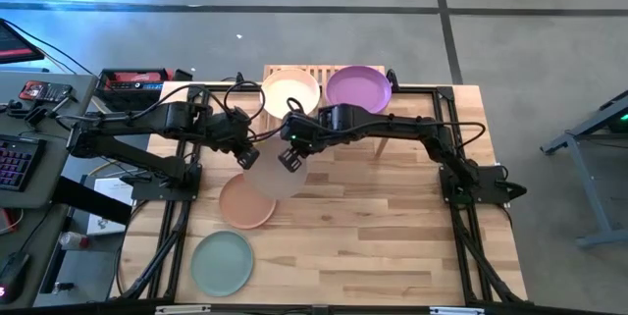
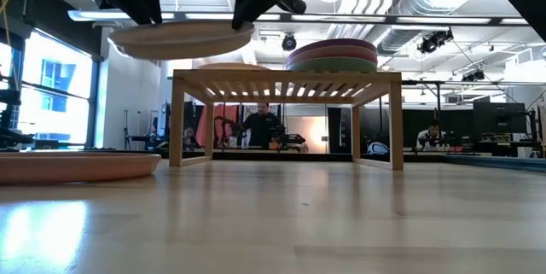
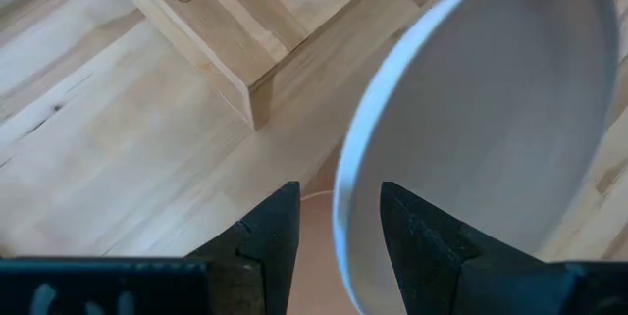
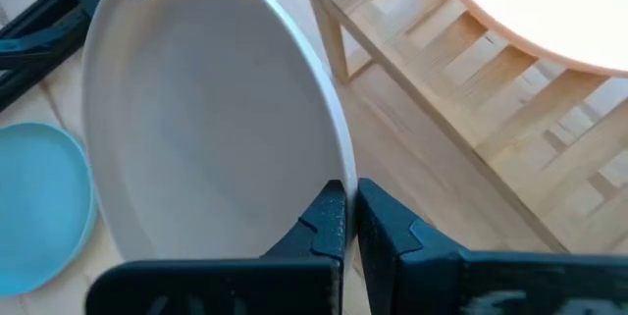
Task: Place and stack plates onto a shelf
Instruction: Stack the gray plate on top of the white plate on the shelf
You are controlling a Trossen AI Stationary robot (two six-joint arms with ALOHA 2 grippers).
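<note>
pale plate (image 1: 282,173) is held in the air over the worktop (image 1: 392,227), in front of the shelf (image 1: 280,68). its rim is pinched by the right tool (image 4: 349,219), whose fingers are closed on it. the left tool (image 3: 334,222) is set at the plate's opposite edge, its fingers spread with the rim between them. a cream plate (image 1: 291,91) and a purple-topped stack (image 1: 358,87) are carried on the shelf. a peach plate (image 1: 245,204) is seen on the worktop, partly under the held plate, and a mint plate (image 1: 222,262) nearer the front edge.
</note>
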